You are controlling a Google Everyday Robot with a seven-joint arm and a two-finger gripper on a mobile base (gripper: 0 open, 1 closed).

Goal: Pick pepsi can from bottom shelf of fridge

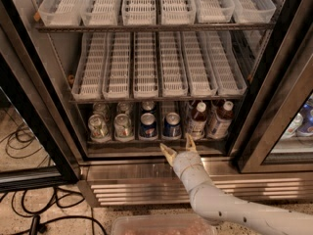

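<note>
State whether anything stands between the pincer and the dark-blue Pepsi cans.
The cream two-finger pincer, open, sits below the nearest dark-blue, silver-topped Pepsi can. Only the dark metal rail of the bottom shelf crosses between them; nothing else visible does.

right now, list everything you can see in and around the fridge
fridge: one, black frame, steel louvred base
white slotted trays: two racks, white, top and middle levels
silver-green cans: two in front, more behind, bottom shelf left
pepsi cans: two in front, one behind, dark blue, bottom shelf centre
brown bottles: two, white caps, bottom shelf right
cables: black, floor at left
clear tub: one, bottom edge of view
arm: one, white, from lower right
end effector: one, open, before the shelf rail, below the right pepsi can
</note>
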